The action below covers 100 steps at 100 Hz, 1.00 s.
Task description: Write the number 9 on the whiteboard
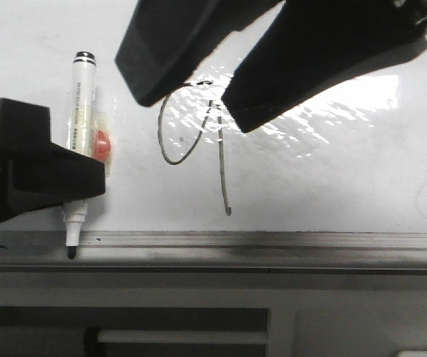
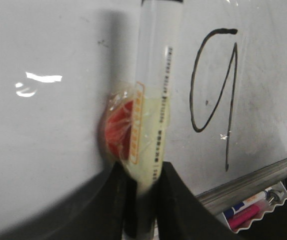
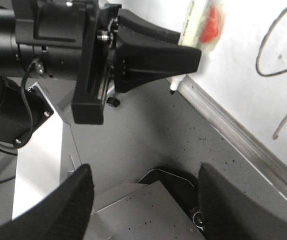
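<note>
A: Whiteboard (image 1: pixel 332 171) fills the front view as a glossy white surface; a bright glare patch sits at about 2 o'clock from centre, and a grey metal edge rail (image 1: pixel 273 239) runs along its 6 o'clock side.

B: Where is the number 9 (image 1: pixel 198 145)?

A: Near the centre of the board, drawn as a thin black line: a narrow oval loop with a straight tail at its 3 o'clock side, the tail ending just short of the rail. Its top shows between the right gripper's jaws in the front view. The left wrist view shows the whole figure (image 2: pixel 216 97).

B: State of the left gripper (image 1: pixel 87 182)?

A: Its jaws are closed on the marker (image 1: pixel 79 134), gripping the barrel low down. The marker stands about upright at 9 o'clock from the number, clearly apart from it, its black tip (image 1: pixel 71 253) down at the rail. A red object wrapped in clear film (image 2: pixel 123 127) clings to the barrel just above the jaws.

B: And the right gripper?

A: Its jaws are spread wide and hold nothing, as the right wrist view (image 3: pixel 146 200) shows. In the front view it hangs across the 12 o'clock edge, around the top of the number.
</note>
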Tool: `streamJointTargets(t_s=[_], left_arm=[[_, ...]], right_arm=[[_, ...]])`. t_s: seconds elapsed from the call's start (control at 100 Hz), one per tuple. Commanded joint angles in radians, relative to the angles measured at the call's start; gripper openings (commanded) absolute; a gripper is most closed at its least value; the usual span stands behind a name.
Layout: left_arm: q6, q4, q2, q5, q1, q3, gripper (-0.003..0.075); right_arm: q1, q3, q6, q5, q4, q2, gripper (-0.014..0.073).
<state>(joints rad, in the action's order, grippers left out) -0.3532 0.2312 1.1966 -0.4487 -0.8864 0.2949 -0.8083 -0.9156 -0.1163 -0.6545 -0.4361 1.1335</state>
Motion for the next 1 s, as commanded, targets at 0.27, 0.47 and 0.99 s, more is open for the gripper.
streamJointTargets(t_s=[0.27, 0.47, 0.99], left_arm=[[-0.096, 0.026, 0.0, -0.076, 0.001, 0.028, 0.0315], [-0.111, 0.024, -0.019, -0.078, 0.001, 0.028, 0.0399], [-0.017, -0.087, -0.318, 0.098, 0.001, 0.026, 0.0349]], right_arm=[[-0.002, -0.023, -0.002, 0.029, -0.007, -0.013, 0.0399], [-0.002, -0.023, -0.002, 0.038, -0.007, -0.013, 0.0399], [-0.002, 0.124, -0.002, 0.282, 0.137, -0.161, -0.0061]])
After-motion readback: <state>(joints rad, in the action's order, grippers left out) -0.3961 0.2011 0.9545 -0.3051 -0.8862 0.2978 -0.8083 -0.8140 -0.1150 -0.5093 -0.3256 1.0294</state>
